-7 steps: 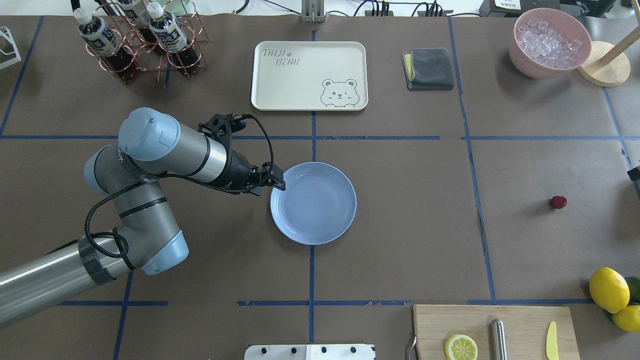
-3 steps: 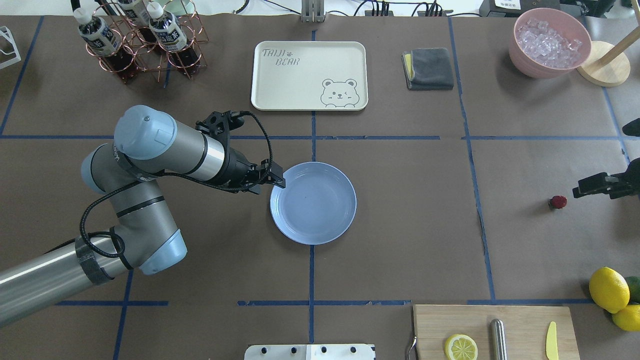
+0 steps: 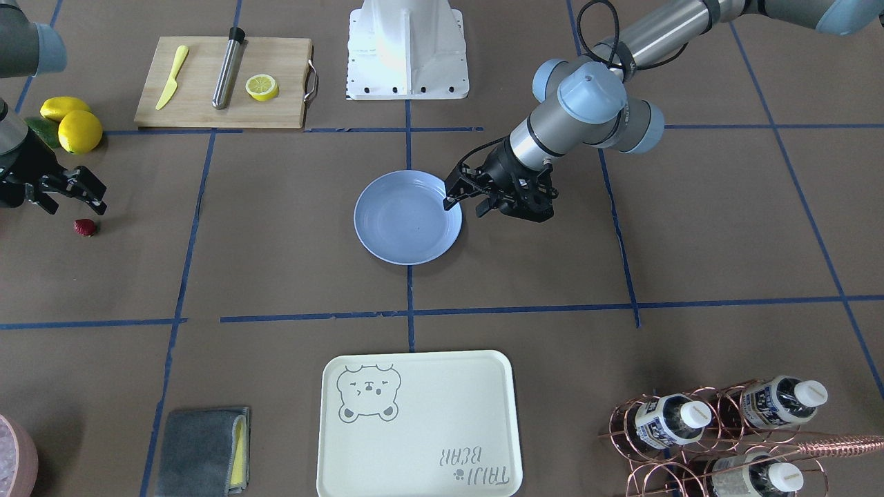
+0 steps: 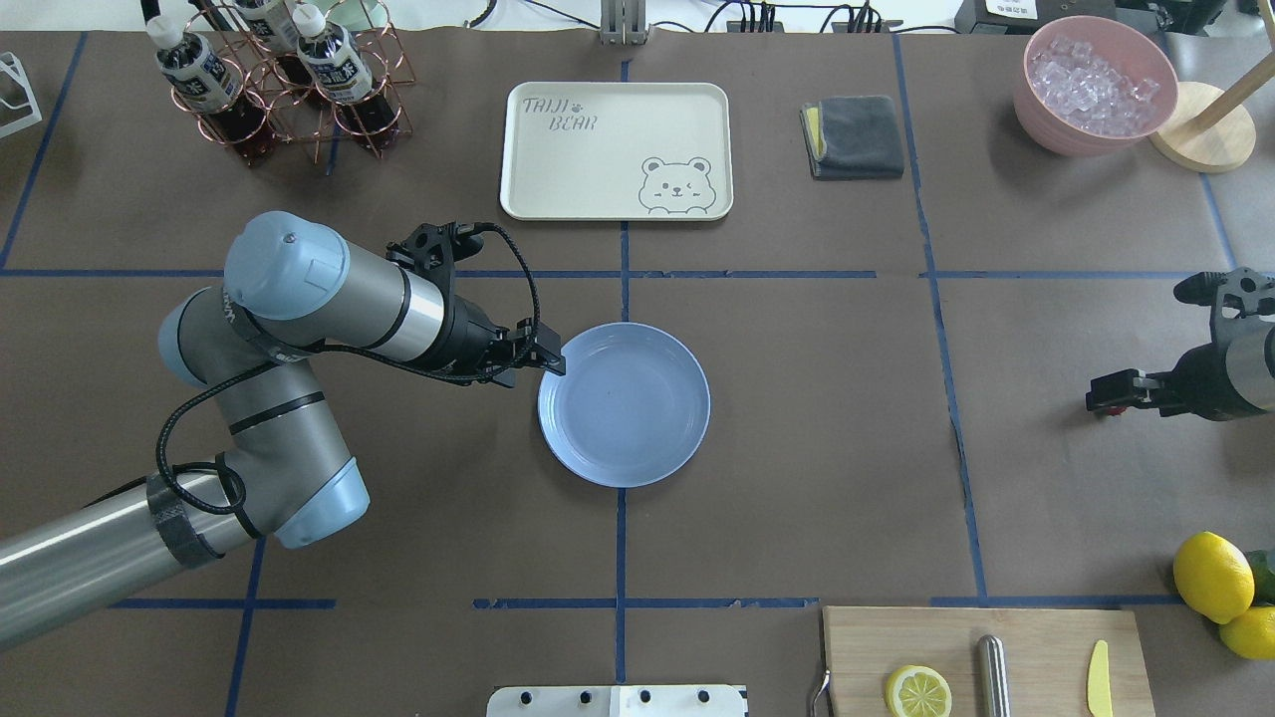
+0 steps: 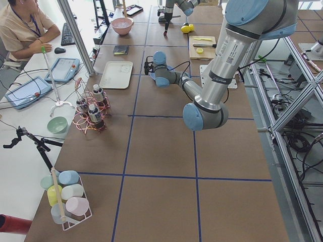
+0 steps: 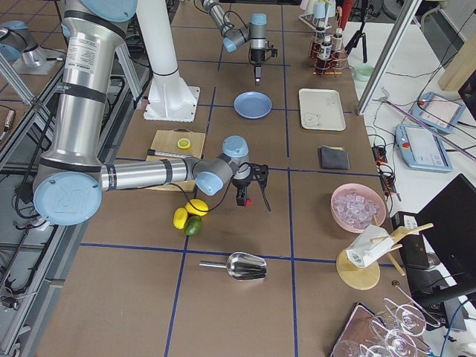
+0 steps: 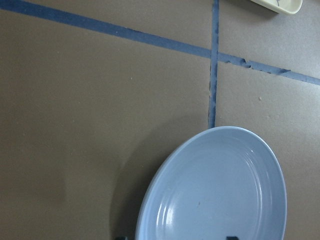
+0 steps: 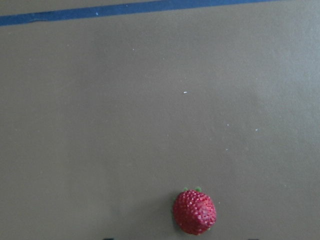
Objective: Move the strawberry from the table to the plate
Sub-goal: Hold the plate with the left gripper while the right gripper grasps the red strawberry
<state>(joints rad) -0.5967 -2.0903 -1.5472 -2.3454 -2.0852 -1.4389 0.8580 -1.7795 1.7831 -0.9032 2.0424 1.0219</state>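
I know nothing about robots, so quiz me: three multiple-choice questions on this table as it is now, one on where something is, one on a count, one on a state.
1. Where is the small dark-red strawberry?
A. on the cream tray
B. on the brown paper-covered table
C. in the pink bowl

2. How many whole yellow lemons lie near the wooden cutting board?
A. two
B. four
C. none

3. What is the state of the right end effector?
A. shut on the strawberry
B. open, holding nothing
C. shut on a lemon

Answers:
1 B: the berry lies on bare table, far from the round light-blue plastic plate, which is empty.
2 A: two lemons sit together beside a green fruit.
3 B: the right wrist view shows its fingertips wide apart, with the strawberry untouched on the table.
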